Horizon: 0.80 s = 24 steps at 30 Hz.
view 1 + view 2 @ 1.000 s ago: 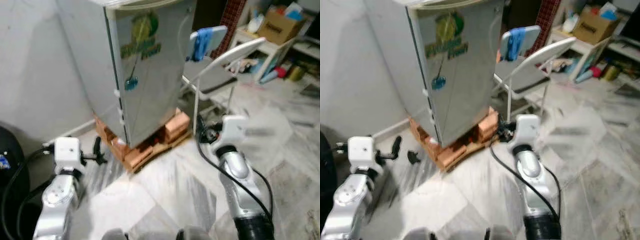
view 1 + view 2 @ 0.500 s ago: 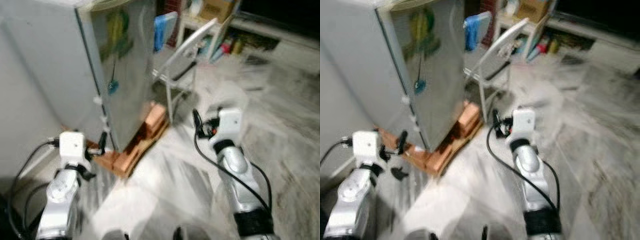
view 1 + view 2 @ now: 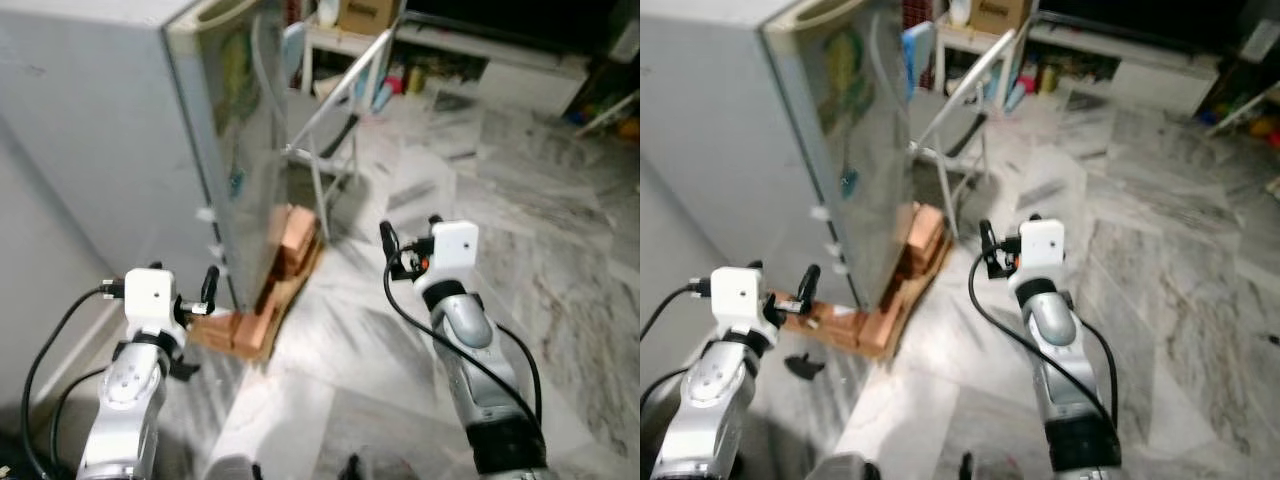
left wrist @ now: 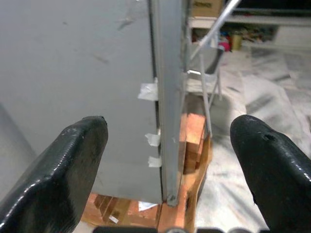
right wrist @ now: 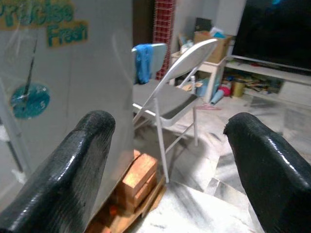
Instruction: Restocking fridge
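Fridge: the grey fridge (image 3: 150,150) stands at about eleven o'clock from the robot, its door (image 3: 245,150) shut, raised on bricks (image 3: 285,245) over a wooden pallet (image 3: 240,330).
Left gripper: the left gripper (image 4: 167,160) is spread wide with nothing in it, pointing at the door's front corner edge, near the pallet.
Right gripper: the right gripper (image 5: 167,145) is also wide apart and bare, held out at one o'clock toward the folding chair (image 5: 170,92) beside the fridge.
Stock: I see nothing to put in the fridge near either gripper.
Doing it well: I'd judge the door must be opened; the robot should square up to the front and find the handle side, avoiding the chair legs and the pallet.
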Available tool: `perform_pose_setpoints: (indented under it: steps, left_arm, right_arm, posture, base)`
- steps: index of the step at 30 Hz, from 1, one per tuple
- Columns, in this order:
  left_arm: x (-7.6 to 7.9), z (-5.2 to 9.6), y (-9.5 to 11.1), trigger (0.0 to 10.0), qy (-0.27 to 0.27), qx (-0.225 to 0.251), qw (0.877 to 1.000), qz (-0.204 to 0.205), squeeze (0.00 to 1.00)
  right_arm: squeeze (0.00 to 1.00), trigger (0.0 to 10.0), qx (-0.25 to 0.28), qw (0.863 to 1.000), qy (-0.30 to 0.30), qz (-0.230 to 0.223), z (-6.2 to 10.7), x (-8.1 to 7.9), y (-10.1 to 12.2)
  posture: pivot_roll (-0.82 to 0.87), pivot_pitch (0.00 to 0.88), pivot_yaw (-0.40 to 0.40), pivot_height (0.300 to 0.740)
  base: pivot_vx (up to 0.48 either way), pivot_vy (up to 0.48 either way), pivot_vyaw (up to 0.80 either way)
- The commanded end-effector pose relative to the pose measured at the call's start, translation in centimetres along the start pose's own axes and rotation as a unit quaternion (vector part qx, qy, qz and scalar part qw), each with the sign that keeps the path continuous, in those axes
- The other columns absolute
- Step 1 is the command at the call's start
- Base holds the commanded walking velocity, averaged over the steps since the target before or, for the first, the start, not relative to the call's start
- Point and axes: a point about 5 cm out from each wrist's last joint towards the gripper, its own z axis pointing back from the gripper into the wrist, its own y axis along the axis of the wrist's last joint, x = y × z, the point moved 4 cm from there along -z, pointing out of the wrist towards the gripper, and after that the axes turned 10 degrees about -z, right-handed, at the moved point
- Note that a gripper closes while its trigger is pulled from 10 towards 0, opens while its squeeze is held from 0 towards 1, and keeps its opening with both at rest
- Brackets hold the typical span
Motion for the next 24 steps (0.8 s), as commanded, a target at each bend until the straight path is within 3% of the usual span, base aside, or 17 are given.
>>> perform_pose_setpoints:
  steps: [1, 14, 20, 24]
  left_arm:
    - [0.87, -0.14, 0.29, 10.0, -0.014, 0.007, 1.000, 0.001, 0.00]
    - [1.23, -0.19, 0.66, 10.0, -0.022, 0.019, 1.000, 0.001, 0.00]
    - [1.29, -0.16, 0.51, 10.0, -0.023, 0.014, 1.000, -0.001, 0.00]
    - [0.87, -0.26, 0.28, 10.0, -0.004, 0.007, 1.000, -0.003, 0.00]
  right_arm:
    - [0.00, 10.0, -0.007, 1.000, -0.016, 0.008, 0.37, 1.34, -0.25]
    - [0.00, 10.0, -0.006, 1.000, -0.014, 0.011, 0.17, 1.41, -0.11]
    - [0.00, 10.0, -0.006, 1.000, -0.010, 0.013, 0.15, 1.16, -0.21]
    - [0.00, 10.0, -0.006, 1.000, -0.010, 0.014, 0.05, 1.25, -0.15]
  posture:
    - [-0.01, 0.054, -0.036, 0.740]
    - [-0.01, 0.060, -0.039, 0.740]
    - [-0.01, 0.061, -0.040, 0.740]
    - [-0.01, 0.061, -0.042, 0.740]
  base:
    - [0.364, 0.311, -0.80]
    - [0.424, 0.076, -0.75]
    - [0.436, 0.000, 0.00]
    - [0.000, 0.000, 0.00]
